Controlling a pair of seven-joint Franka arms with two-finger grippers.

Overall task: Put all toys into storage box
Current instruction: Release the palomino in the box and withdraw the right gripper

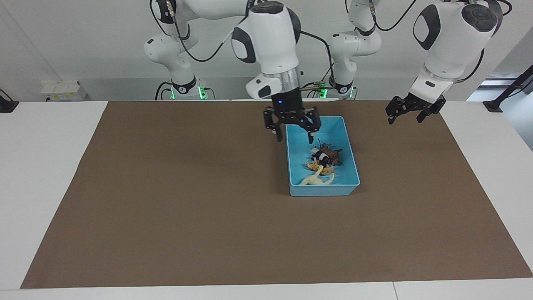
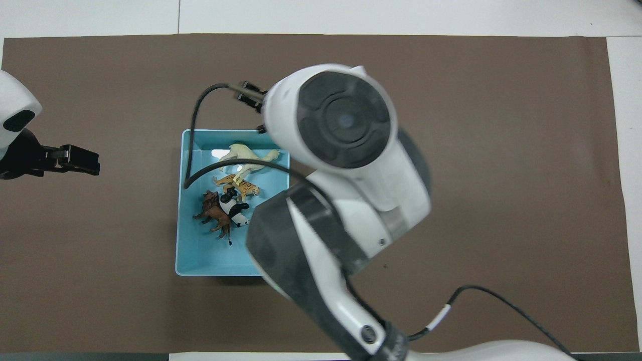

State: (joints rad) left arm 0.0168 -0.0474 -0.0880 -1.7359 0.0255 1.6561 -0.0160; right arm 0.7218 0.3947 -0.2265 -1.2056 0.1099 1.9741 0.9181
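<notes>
The light blue storage box sits on the brown mat, with all the toys lying in it. The cream-white horse lies at the end farthest from the robots. Beside it is the orange tiger, then the panda against the brown lion. My right gripper hangs open and empty near the box's end farthest from the robots; in the overhead view its own arm hides it. My left gripper waits open in the air over the mat.
The brown mat covers most of the white table. A black cable from the right arm loops above the box. A black clamp sits at the table edge toward the right arm's end.
</notes>
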